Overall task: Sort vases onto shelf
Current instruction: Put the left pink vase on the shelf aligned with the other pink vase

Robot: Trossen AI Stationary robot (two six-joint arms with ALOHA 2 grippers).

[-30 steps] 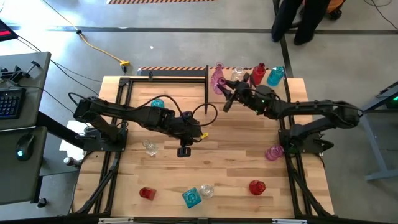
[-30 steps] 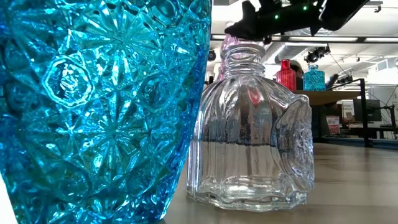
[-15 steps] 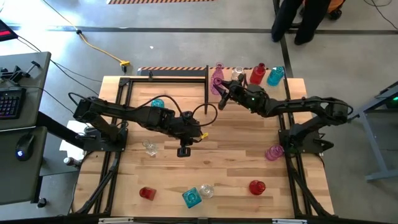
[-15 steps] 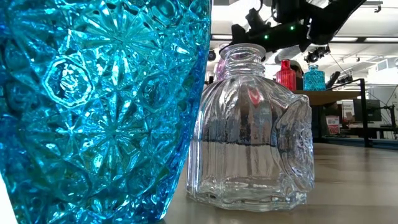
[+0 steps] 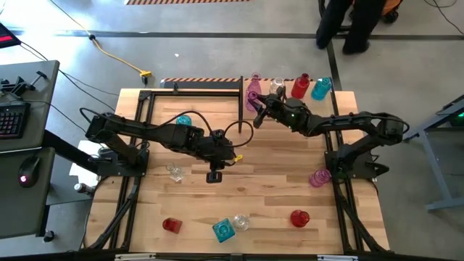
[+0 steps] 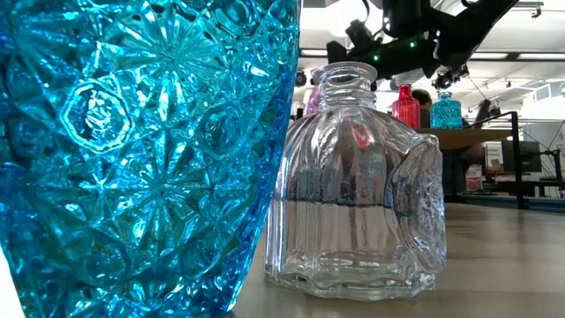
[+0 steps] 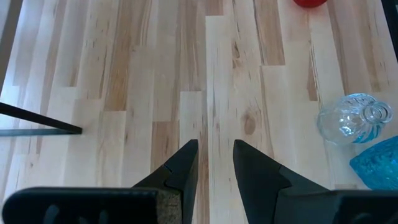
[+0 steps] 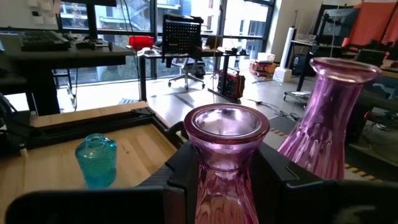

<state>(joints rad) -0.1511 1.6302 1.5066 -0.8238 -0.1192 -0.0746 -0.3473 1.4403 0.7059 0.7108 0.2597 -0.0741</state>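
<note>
Your right gripper (image 8: pixel 225 177), fingers clamped on a pink vase (image 8: pixel 225 155), reaches the shelf (image 5: pixel 330 101); next, set it down beside its pink twin (image 8: pixel 329 118).

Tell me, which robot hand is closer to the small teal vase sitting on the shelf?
The right. The left gripper hangs over the bare table, farther from the small teal vase on the shelf; the right gripper is closer, clamped on a pink vase.

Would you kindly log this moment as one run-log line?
right gripper: shut on pink vase, at shelf | left gripper: open, empty, mid-table | shelf holds pink, clear, red, teal vases
</note>
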